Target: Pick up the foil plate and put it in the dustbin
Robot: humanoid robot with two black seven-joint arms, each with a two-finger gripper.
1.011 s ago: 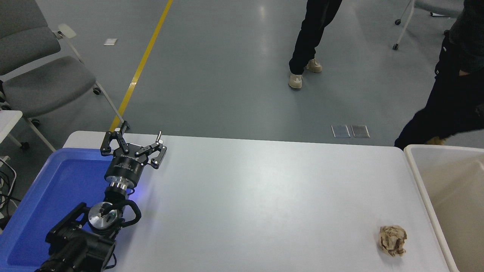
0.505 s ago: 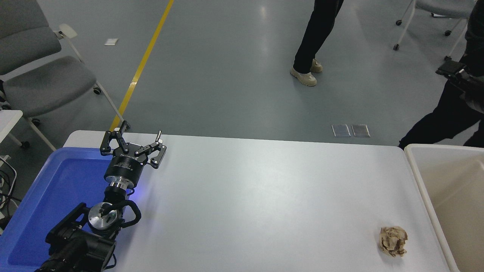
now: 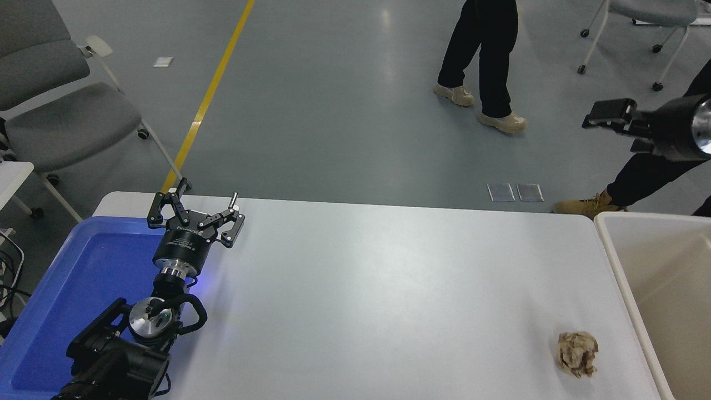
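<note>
Left arm: parked at the lower left, the left gripper (image 3: 194, 214) over the shallow blue plastic tray (image 3: 61, 311), jaws spread, holding nothing.
Near right: crumpled brown paper ball (image 3: 577, 354) on the white table (image 3: 377, 300).
Dustbin: large beige plastic bin (image 3: 661, 289) at the table's right end.
Right arm: right gripper (image 3: 608, 114) raised at the right edge; jaw state unclear.
Foil plate: not visible anywhere; likely light, thin, easily dented, best pinched at the rim.

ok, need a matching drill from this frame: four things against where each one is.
Things:
1. crumpled paper ball
2. blue tray
3. dustbin
4. left claw

Places:
A. on the left end of the table
B. past the table's right end
C. open, over the tray's far right corner
D. near right of the table, close to the bin

Pairs: 1-D, 2-A, 3-B, 4-C
</note>
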